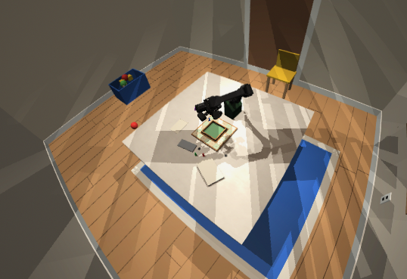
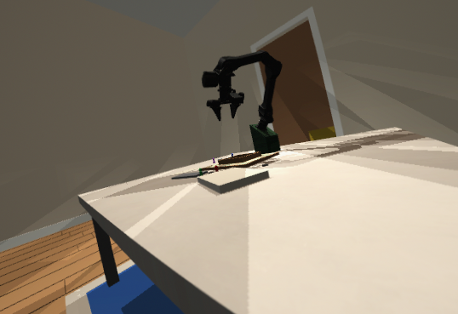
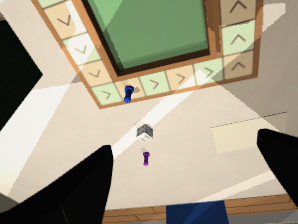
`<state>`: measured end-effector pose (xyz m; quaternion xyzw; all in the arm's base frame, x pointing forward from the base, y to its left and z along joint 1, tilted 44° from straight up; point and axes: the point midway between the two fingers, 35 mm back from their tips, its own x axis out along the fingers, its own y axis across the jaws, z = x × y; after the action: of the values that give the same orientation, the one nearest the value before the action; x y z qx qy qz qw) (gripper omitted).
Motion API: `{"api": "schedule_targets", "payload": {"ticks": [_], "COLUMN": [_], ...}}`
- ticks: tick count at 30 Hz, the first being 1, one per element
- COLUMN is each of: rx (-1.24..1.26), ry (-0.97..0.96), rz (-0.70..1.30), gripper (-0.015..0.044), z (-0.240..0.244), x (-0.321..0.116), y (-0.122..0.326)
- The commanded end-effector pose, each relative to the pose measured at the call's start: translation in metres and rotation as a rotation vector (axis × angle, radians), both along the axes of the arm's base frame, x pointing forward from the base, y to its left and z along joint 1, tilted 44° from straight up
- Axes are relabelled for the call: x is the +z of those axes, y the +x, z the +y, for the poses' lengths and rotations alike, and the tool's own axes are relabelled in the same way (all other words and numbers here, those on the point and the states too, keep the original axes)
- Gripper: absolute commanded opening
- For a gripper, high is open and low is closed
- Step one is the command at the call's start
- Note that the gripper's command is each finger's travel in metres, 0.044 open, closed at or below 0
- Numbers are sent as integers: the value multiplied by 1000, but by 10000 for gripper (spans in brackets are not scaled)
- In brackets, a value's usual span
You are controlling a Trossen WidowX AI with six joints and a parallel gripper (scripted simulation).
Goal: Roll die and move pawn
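The die, a small grey-white cube, lies on the table outside the board; its pips are too small to read. The blue pawn stands on a board square, one square from the corner, in the row with right-pointing arrows in the wrist view. The green-floored tray in the middle of the ring shows no die in its visible part. My gripper is wide open and empty, high above the table; the die lies below, between the fingers in the wrist view.
A purple pawn stands close beside the die. A pale card lies nearby. A grey slab, green piece, red piece and thick beige block lie beyond the board.
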<state>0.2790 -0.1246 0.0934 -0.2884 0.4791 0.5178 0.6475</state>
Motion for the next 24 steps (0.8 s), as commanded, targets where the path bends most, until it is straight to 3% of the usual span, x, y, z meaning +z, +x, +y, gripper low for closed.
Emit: {"api": "schedule_targets", "payload": {"ticks": [1, 5, 13, 20, 24], "rx": [-8, -177, -498, -779, -854], "ry": [3, 70, 211, 352, 394], "rz": [3, 69, 189, 291, 319], "gripper": [374, 275, 275, 275, 275], "z": [-2, -31, -65, -62, -50], "x": [-3, -59, -169, -259, -278], "y": [0, -3, -37, -87, -105]}}
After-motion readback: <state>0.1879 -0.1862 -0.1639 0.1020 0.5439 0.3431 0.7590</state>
